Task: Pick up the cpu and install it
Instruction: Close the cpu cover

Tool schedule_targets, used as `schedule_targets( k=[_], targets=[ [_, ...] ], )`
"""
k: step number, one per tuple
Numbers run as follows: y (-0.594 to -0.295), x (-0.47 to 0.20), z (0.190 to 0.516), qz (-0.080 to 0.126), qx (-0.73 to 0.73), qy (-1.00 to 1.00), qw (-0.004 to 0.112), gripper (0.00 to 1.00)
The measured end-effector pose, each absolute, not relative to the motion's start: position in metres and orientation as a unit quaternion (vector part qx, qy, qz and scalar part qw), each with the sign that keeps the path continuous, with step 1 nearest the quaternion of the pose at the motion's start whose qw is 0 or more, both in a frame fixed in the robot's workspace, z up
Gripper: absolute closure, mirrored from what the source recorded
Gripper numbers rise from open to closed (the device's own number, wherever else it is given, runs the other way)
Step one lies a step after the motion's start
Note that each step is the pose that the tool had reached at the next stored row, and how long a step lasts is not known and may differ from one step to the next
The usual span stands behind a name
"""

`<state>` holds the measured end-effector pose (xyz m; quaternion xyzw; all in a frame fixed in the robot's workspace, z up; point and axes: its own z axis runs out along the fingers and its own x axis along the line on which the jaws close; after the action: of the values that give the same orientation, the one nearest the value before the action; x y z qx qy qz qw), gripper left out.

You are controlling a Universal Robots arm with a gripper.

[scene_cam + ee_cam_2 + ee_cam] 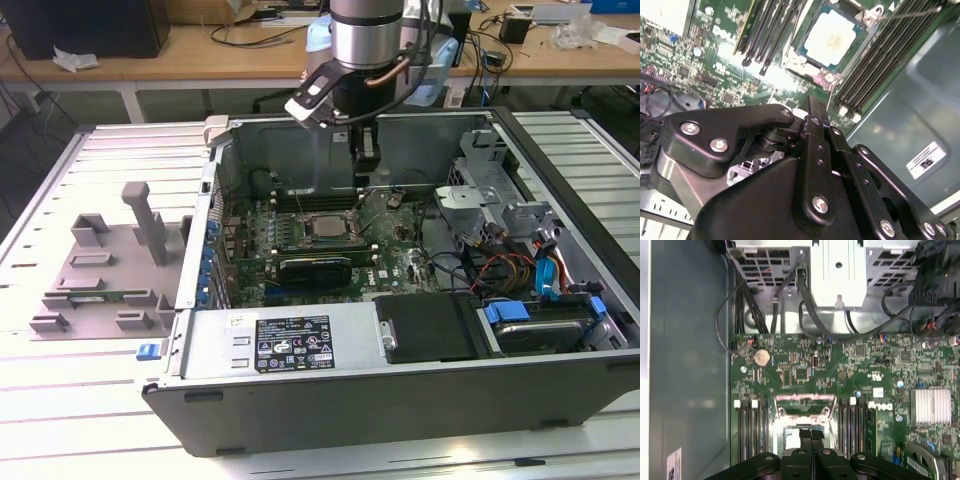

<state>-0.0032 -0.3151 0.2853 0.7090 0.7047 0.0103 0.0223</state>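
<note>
The cpu point(325, 225) lies flat in its socket on the green motherboard point(395, 262) inside the open computer case; its silver top faces up. In the second wrist view the cpu point(832, 37) sits in the metal socket frame between rows of black memory slots. My gripper point(364, 178) hangs above the board, just behind the cpu and toward the exterior view's right of it, not touching it. The black fingers point(812, 117) are pressed together with nothing between them. In the first wrist view the gripper point(811, 434) covers part of the socket frame point(804, 401).
A long black expansion card point(315, 268) lies in front of the socket. The power supply point(290, 340) and drive bay point(530, 325) fill the near side of the case; cables point(500, 268) run on the exterior view's right. A grey fixture point(105, 270) stands outside the case.
</note>
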Motion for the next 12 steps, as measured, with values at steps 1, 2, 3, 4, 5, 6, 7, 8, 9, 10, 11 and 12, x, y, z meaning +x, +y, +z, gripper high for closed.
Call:
schedule_targets(
  k=[1,2,3,4,5,6,7,8,9,10,11,12],
  targets=[
    [-0.315,-0.001,0.285,0.010,0.709,0.705,0.022,0.89],
    [-0.315,0.000,0.285,0.010,0.709,0.705,0.022,0.89],
    [-0.315,0.002,0.285,0.010,0.709,0.705,0.022,0.89],
    [-0.315,0.004,0.285,0.010,0.709,0.705,0.022,0.89],
    [-0.315,0.006,0.285,0.010,0.709,0.705,0.022,0.89],
    [-0.315,0.007,0.285,0.010,0.709,0.705,0.022,0.89],
    [-0.315,0.009,0.285,0.010,0.709,0.705,0.022,0.89],
    [-0.315,0.010,0.285,0.010,0.709,0.705,0.022,0.89],
    [-0.315,0.012,0.285,0.010,0.709,0.705,0.022,0.89],
    [-0.315,0.015,0.285,0.010,0.709,0.705,0.022,0.89],
    [-0.315,0.017,0.285,0.010,0.709,0.705,0.022,0.89],
    [-0.315,0.020,0.285,0.010,0.709,0.705,0.022,0.89]
  ],
)
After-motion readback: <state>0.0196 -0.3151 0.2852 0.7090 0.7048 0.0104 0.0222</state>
